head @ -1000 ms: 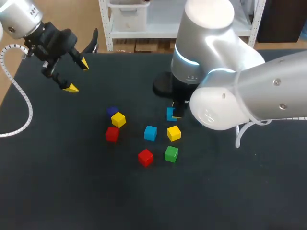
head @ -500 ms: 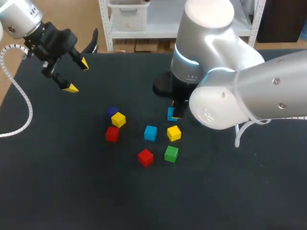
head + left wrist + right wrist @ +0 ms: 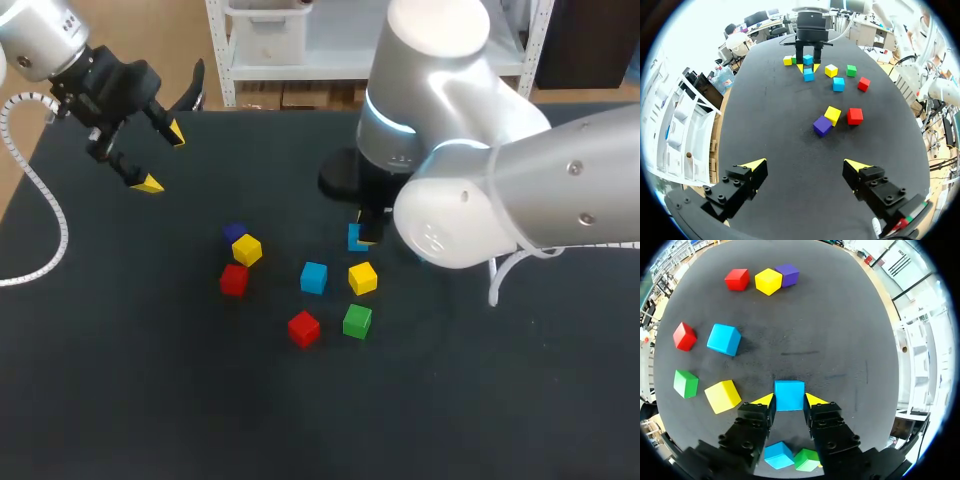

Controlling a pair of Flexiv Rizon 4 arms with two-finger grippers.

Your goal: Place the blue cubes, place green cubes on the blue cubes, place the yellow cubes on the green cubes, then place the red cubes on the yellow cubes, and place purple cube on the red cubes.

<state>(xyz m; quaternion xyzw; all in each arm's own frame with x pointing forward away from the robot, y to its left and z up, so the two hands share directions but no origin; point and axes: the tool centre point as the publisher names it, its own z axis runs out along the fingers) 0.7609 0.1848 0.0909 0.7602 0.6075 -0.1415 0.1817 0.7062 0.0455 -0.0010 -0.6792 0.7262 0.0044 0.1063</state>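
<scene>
1. Head view: the right gripper [image 3: 366,236] pinches a blue cube [image 3: 354,238] near a yellow cube [image 3: 362,277]; the left gripper [image 3: 160,157] hangs spread and empty, well apart
2. Left wrist view: the purple cube [image 3: 822,125] lies ahead of the spread left gripper, untouched
3. Right wrist view: both fingertips [image 3: 764,400] touch the blue cube's opposite sides; best to keep that squeeze centred and set it flat on bare surface [image 3: 840,330], clear of neighbours

1 black table [image 3: 150,400] is lying under the left fingers [image 3: 754,166] and right fingers [image 3: 815,400]. Its matte dark top is showing a faint thin streak and pale scuffs just ahead of the right fingers.
</scene>
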